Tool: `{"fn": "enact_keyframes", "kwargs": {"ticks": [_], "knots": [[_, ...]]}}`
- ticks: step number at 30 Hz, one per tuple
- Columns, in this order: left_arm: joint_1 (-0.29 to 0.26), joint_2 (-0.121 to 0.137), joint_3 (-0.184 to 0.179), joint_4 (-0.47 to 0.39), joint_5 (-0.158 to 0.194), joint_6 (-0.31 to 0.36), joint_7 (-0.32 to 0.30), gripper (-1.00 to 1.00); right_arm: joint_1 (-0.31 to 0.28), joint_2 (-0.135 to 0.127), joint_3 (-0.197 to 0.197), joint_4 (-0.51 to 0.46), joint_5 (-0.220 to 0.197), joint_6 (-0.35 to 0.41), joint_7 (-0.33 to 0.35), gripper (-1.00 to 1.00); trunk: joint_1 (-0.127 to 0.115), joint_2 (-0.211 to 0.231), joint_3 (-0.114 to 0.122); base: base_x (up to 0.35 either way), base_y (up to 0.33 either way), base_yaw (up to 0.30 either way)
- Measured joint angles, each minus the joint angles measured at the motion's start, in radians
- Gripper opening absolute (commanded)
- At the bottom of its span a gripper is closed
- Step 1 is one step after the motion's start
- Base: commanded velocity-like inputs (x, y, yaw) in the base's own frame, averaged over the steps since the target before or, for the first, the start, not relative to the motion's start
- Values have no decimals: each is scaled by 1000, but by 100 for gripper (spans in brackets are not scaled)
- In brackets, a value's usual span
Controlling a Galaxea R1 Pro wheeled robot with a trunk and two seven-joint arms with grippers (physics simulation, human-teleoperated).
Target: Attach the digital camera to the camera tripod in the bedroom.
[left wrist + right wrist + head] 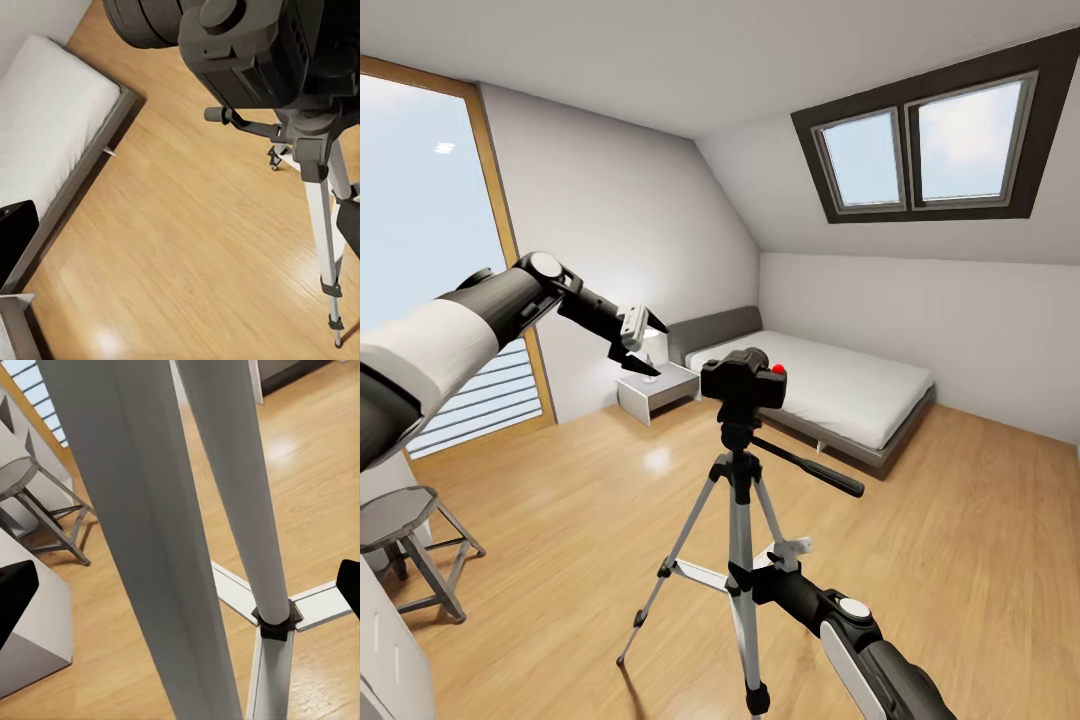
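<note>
Room: bedroom, light wood floor (pixel 960 520), sloped ceiling with skylight (pixel 925 145) upper right, low grey bed (pixel 840 385) centre right, stool (pixel 405 535) lower left.
Digital camera (pixel 743 379): frame centre, sitting on top of the camera tripod (pixel 740 540) head; red button up. Whether it is locked on, cannot tell.
Handling: camera looks rigid, small, probably light; best taken by the body sides, clear of the lens. Tripod is tall on thin legs, likely tippy; steady it by the centre column.
Left gripper (pixel 635 345): raised left of centre, beside camera and apart from it, fingers spread, empty.
Right gripper (pixel 775 562): lower centre, at the tripod's column; black fingers (pixel 15 592) wide apart either side of the legs, not clamped.
</note>
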State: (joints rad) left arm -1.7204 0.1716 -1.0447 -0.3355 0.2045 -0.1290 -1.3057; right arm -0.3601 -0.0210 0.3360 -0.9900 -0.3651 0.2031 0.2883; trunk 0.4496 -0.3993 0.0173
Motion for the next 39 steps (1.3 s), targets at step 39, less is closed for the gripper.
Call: {"fn": "enact_keyframes", "kwargs": {"ticks": [39], "knots": [[594,134,982,-81,16,277,163,100,201,-195,-11,-169,5,-44,4,100,0,0,0,0,0,0]]}}
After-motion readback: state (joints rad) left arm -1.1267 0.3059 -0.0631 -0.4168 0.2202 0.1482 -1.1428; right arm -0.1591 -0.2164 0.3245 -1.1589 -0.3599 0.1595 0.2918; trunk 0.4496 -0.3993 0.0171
